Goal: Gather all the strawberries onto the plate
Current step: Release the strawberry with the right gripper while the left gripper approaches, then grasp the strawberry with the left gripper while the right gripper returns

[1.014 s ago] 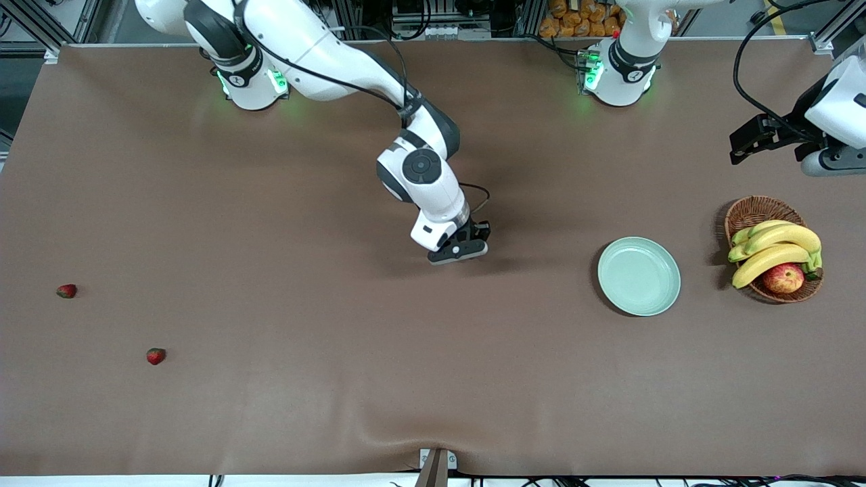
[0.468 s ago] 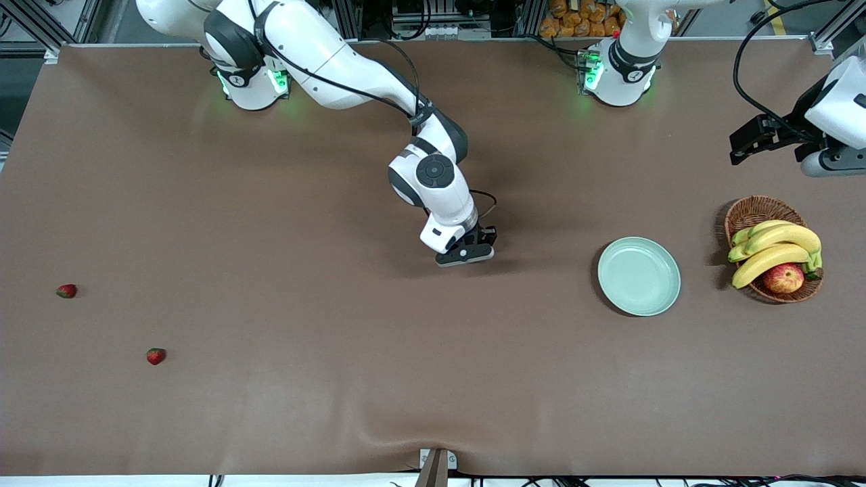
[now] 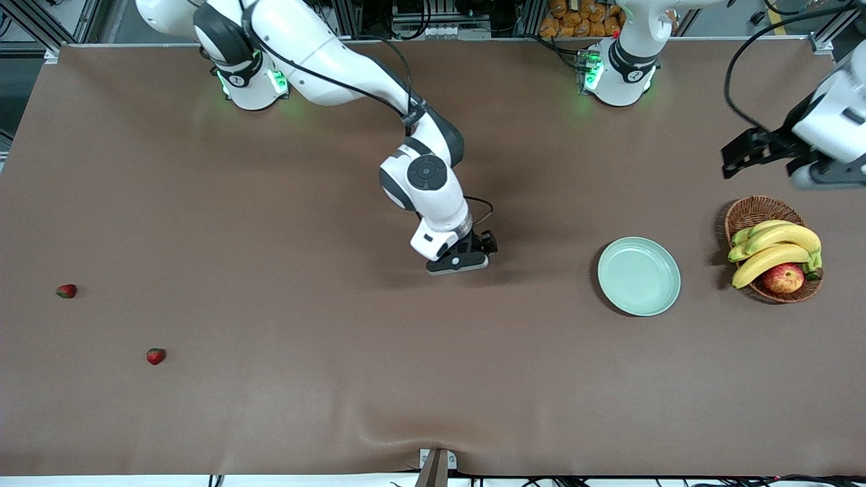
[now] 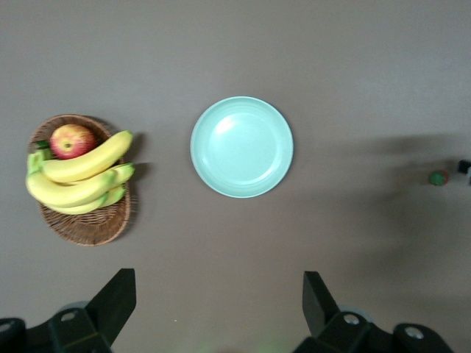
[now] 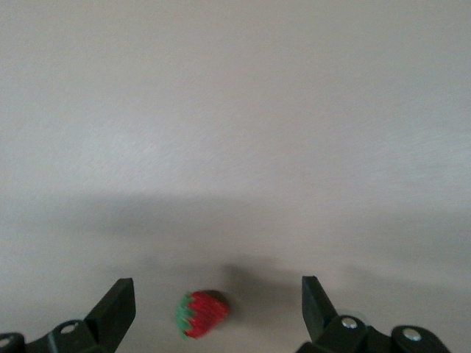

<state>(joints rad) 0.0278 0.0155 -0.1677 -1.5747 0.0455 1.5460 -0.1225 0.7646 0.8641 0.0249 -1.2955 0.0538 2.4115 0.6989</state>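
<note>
Two strawberries [image 3: 66, 291] [image 3: 155, 356] lie on the brown table toward the right arm's end. Another strawberry [image 5: 200, 314] lies on the table between the spread fingers of my open right gripper [image 5: 217, 305], free of both. That gripper [image 3: 457, 260] hangs low over the table's middle and hides this berry in the front view; the left wrist view shows the berry [image 4: 438, 178] as a small red dot. The mint-green plate [image 3: 639, 275] [image 4: 241, 146] holds nothing. My left gripper [image 3: 744, 152] [image 4: 218, 301] waits open, high over the table near the basket.
A wicker basket [image 3: 754, 206] [image 4: 88, 228] with bananas [image 3: 778, 247] and a red-yellow apple [image 3: 783, 277] stands beside the plate, toward the left arm's end. A metal bracket [image 3: 436, 463] sits at the table's front edge.
My right gripper has opened and let the strawberry go onto the table. It moved a little toward the plate and then back. The left gripper drifted slightly.
</note>
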